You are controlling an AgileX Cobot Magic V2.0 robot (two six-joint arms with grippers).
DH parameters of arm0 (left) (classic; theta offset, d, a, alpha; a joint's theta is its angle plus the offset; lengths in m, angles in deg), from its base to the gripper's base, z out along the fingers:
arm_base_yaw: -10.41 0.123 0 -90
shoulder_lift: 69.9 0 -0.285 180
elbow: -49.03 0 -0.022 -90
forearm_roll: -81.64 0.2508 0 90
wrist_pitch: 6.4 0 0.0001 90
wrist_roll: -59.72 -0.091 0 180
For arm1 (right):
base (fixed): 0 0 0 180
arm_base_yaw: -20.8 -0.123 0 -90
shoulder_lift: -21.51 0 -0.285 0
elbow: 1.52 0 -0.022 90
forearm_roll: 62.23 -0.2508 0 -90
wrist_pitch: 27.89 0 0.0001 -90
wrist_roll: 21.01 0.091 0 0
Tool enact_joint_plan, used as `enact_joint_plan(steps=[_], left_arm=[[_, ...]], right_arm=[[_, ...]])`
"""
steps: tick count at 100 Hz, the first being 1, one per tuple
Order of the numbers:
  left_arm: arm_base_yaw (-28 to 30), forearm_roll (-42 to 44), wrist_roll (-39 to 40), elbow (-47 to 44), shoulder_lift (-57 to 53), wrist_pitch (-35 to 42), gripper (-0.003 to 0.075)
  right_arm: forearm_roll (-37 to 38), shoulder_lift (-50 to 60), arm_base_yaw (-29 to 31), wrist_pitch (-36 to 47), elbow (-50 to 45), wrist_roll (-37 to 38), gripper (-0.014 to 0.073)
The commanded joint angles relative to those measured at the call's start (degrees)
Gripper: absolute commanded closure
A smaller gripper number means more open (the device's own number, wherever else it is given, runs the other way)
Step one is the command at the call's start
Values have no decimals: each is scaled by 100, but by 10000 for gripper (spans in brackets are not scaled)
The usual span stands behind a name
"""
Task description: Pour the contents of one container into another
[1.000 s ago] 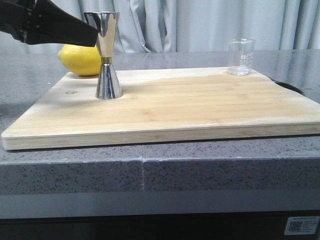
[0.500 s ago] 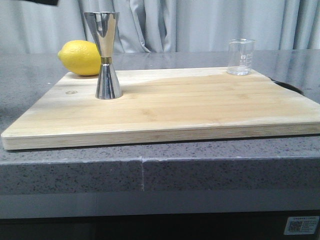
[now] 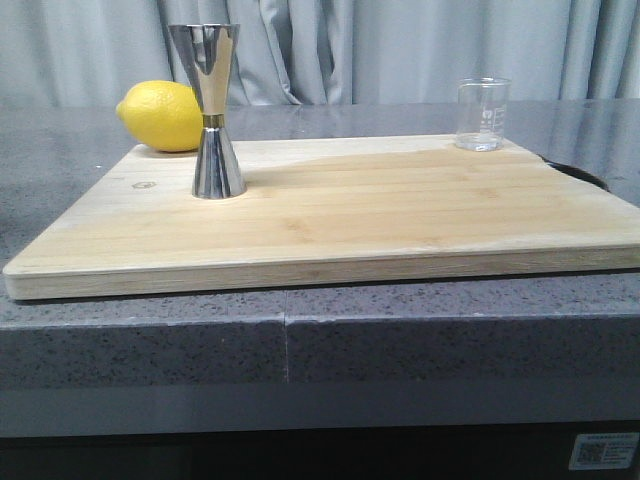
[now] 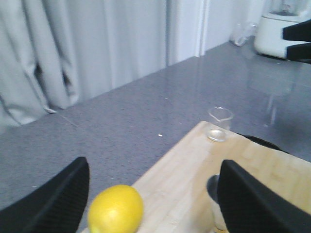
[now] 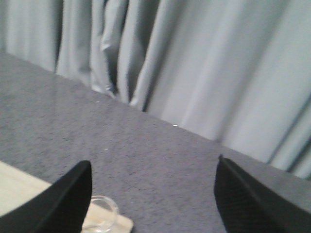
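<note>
The steel jigger [image 3: 210, 110] stands upright at the left of the wooden board [image 3: 340, 220]. The small clear beaker [image 3: 482, 113] stands at the board's far right corner. No gripper shows in the front view. My left gripper [image 4: 154, 164] is open and empty, high above the board's left end. The jigger's rim [image 4: 212, 187] peeks out beside its right finger [image 4: 257, 204], and the beaker [image 4: 219, 124] lies farther off. My right gripper [image 5: 153, 162] is open and empty too. The beaker [image 5: 99, 213] sits low beside its left finger [image 5: 63, 204].
A yellow lemon [image 3: 160, 116] lies on the grey counter behind the board's left corner, also under the left gripper as lemon [image 4: 115, 209]. A white appliance [image 4: 282, 29] stands far off on the counter. Grey curtains hang behind.
The left arm, which reached in at the upper left beside the jigger's top a second ago, has risen out of the front view. Jigger, beaker and lemon have not moved.
</note>
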Motion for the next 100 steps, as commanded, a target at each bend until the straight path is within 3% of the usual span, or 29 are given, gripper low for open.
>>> enact_joint_plan(steps=[1,35,51,83,100], left_arm=[[121,-508,111,129,-354,412,207],[198,18,930,93,-1615,2949,209],[198,103,1140,-258,-2315,3799,251],[198,263,1115,-2214,-3636,4390,262],[198,-79,1115,-3195,-4116,4467,262]], right_arm=[[-188,513,40,-713,157,4,112],[-227,1971,40,-2324,120,4,112],[-227,2567,40,-2801,-287,4,112],[-248,3702,40,-2993,-1815,4,112],[-259,4399,40,-2933,-2523,4,113]])
